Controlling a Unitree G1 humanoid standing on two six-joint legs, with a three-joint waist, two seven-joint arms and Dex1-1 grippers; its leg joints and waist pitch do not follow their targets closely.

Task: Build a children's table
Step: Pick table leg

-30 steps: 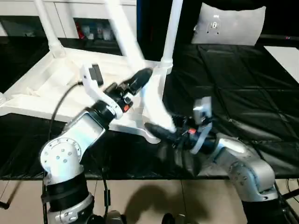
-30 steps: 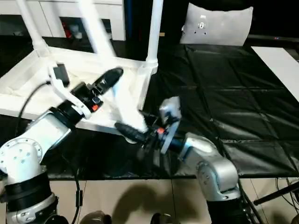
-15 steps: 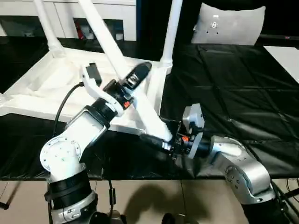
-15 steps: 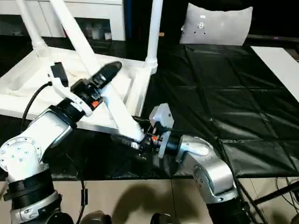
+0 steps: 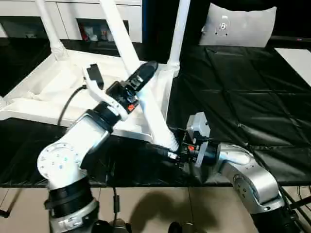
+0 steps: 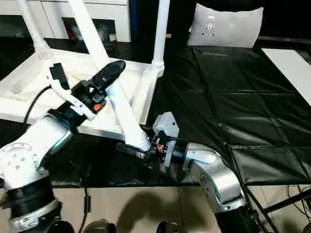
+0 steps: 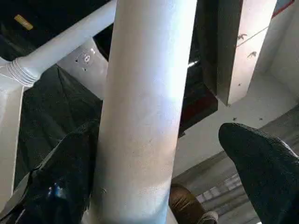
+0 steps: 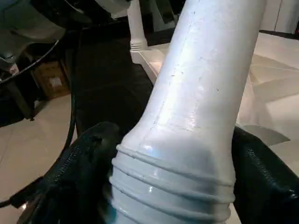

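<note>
Head views: the upturned white plastic tabletop [image 5: 58, 92] lies on black sheeting [image 5: 243, 97]; a smooth tapered leg [image 5: 141, 92] slants over its near corner. Left wrist: left gripper [image 7: 159, 177] spread wide, one finger [image 7: 65, 172] touching the tube. Right wrist: right gripper [image 8: 173, 177] clasps the leg's ribbed end.
</note>
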